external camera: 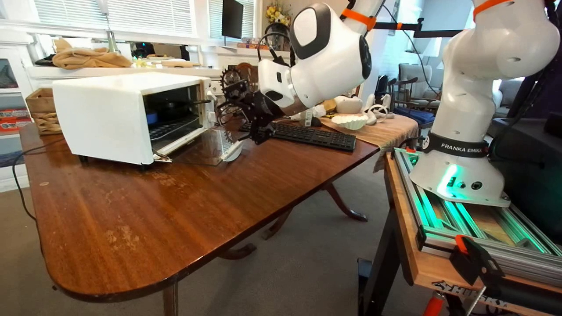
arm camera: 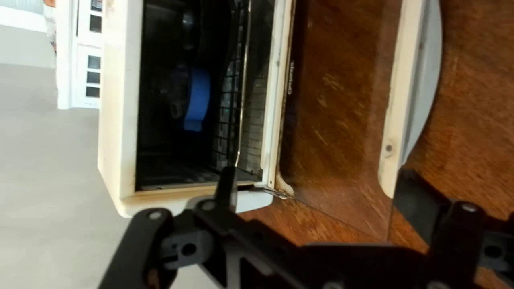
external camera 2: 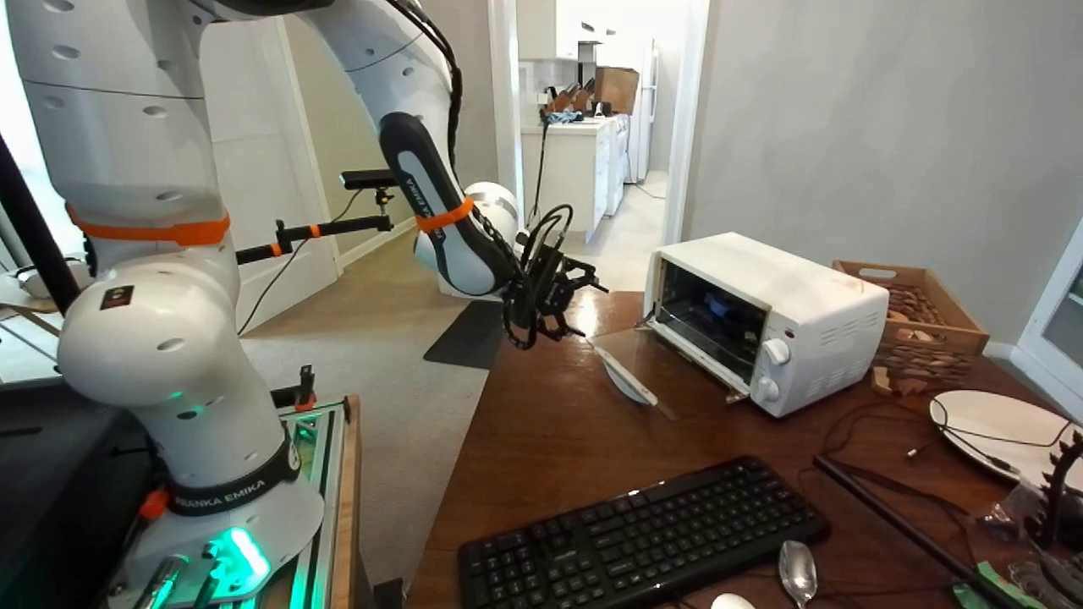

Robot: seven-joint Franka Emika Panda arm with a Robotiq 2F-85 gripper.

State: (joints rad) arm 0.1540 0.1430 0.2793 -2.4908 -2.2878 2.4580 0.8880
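Note:
My gripper [arm camera: 317, 180] stands open, with nothing gripped between its widely parted fingers. In both exterior views it hangs above the table, in front of a white toaster oven [external camera: 99, 116] [external camera 2: 778, 279]. The oven's glass door [arm camera: 341, 100] is folded down, its pale handle edge [arm camera: 395, 92] outermost. Beneath that edge shows part of a whitish curved dish [arm camera: 427, 76]. Inside the dark oven, a blue item [arm camera: 197, 98] sits above the wire rack [arm camera: 223, 136]. A dark round thing beside it is hard to make out. The gripper [external camera 2: 590, 310] appears apart from door and oven.
A black keyboard [external camera: 316, 136] [external camera 2: 643, 541] lies on the wooden table [external camera: 153, 210]. In an exterior view I see a spoon [external camera 2: 798, 571], a white plate [external camera 2: 990, 423], a black rod [external camera 2: 909, 529] and loose cables. A wicker basket [external camera 2: 922, 309] stands behind the oven.

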